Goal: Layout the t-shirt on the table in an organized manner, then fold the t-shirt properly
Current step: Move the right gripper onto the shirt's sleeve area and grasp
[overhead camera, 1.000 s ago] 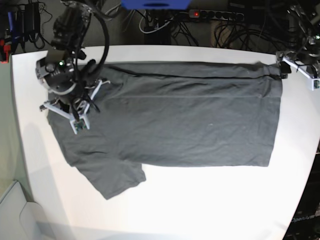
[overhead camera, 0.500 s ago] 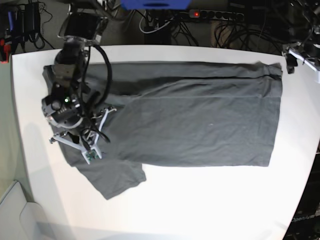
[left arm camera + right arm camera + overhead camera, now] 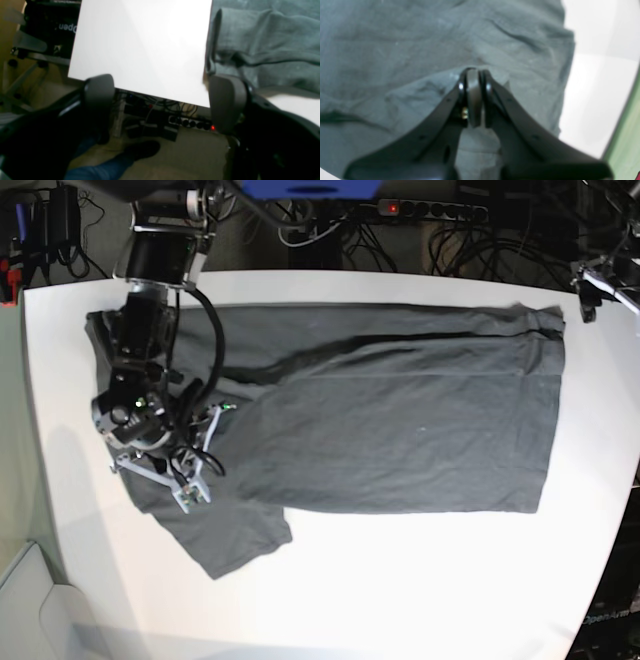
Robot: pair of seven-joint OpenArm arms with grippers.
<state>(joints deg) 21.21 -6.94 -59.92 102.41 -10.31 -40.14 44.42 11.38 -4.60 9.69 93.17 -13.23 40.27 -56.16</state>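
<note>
The dark grey t-shirt (image 3: 400,430) lies spread across the white table (image 3: 400,590), with one sleeve (image 3: 235,535) pointing at the near edge. My right gripper (image 3: 155,465) hangs over the shirt's left end, just above that sleeve. In the right wrist view it (image 3: 473,72) is shut, pinching a raised fold of the t-shirt (image 3: 420,37). A dark crease (image 3: 300,360) runs from there toward the far right corner. My left gripper (image 3: 600,285) is off the table's far right corner. In the left wrist view it (image 3: 162,97) is open and empty, with the shirt's corner (image 3: 270,37) beside it.
A power strip (image 3: 430,210) and tangled cables lie behind the table's far edge. A blue box (image 3: 310,188) stands at the back. A pale green surface (image 3: 15,480) borders the table's left side. Below the table edge, a shoe and a blue trouser leg (image 3: 117,160) show.
My right gripper moved from the shirt's upper left down toward the sleeve, dragging cloth, and the dark crease shifted with it. The left gripper drew back off the far right corner.
</note>
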